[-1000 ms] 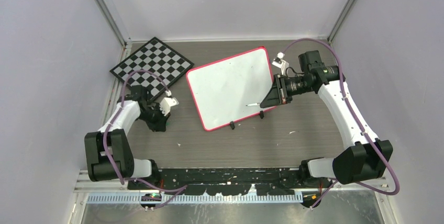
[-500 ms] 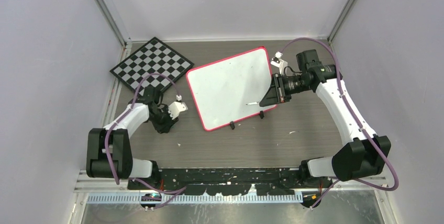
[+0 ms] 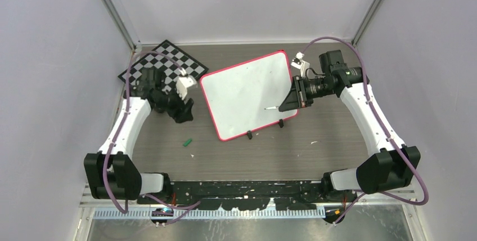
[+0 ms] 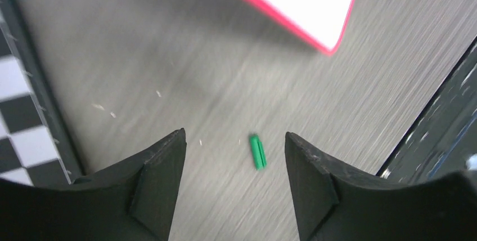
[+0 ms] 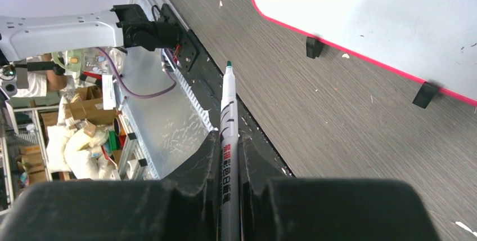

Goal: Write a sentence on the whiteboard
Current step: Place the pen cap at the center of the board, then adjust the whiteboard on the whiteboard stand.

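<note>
The whiteboard [image 3: 247, 92], white with a red-pink rim, lies tilted in the middle of the table, and no sentence shows on its face. My right gripper [image 3: 283, 107] hovers over the board's near right edge, shut on a white marker [image 5: 228, 111]. The marker's uncapped green tip [image 3: 266, 108] points left over the board. My left gripper [image 3: 183, 111] hangs left of the board with its jaws open and empty. Below it a small green cap [image 4: 257, 151] lies on the table, seen also from above as the green cap [image 3: 187, 142].
A black-and-white chessboard [image 3: 163, 69] lies at the back left, partly under my left arm. Two black feet [image 5: 314, 47] stick out from the whiteboard's near edge. Small white scraps dot the wooden table [image 3: 281, 151]. The black base rail [image 3: 247, 187] runs along the near edge.
My left gripper opened, rose and swung back toward the chessboard; the green cap now lies on the table. The right gripper with the marker shifted slightly toward the back.
</note>
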Robot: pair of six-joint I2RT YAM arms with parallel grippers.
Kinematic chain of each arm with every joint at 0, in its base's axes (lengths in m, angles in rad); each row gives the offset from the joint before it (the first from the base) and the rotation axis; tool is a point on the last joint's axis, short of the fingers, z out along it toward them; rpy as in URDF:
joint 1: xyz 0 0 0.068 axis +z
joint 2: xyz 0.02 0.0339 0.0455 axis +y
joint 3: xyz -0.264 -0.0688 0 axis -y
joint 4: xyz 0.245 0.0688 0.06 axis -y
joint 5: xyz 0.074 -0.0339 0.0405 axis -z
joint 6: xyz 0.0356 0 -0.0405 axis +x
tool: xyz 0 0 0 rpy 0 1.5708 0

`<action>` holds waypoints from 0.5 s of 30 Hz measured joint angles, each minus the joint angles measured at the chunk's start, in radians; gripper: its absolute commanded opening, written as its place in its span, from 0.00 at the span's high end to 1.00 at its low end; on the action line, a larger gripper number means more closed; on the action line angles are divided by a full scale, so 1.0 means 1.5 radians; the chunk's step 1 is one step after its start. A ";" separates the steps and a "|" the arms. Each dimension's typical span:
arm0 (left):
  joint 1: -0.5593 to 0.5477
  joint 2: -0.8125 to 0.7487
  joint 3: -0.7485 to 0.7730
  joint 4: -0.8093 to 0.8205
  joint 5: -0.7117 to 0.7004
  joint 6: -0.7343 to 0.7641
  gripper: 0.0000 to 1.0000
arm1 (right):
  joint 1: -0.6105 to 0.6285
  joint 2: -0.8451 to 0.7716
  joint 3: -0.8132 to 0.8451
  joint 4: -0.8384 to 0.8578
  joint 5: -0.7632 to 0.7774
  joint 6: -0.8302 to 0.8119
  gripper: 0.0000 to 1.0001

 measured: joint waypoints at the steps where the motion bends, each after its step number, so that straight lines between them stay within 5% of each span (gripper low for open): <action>1: 0.002 0.000 0.026 0.003 0.022 -0.026 0.29 | 0.000 0.000 0.004 -0.001 -0.001 0.000 1.00; 7: 0.018 0.036 0.132 0.094 0.157 -0.257 0.06 | 0.000 0.000 0.026 -0.004 -0.010 -0.001 1.00; 15: 0.018 0.144 0.146 0.249 0.216 -0.483 0.11 | 0.000 -0.003 0.030 -0.008 -0.015 -0.002 1.00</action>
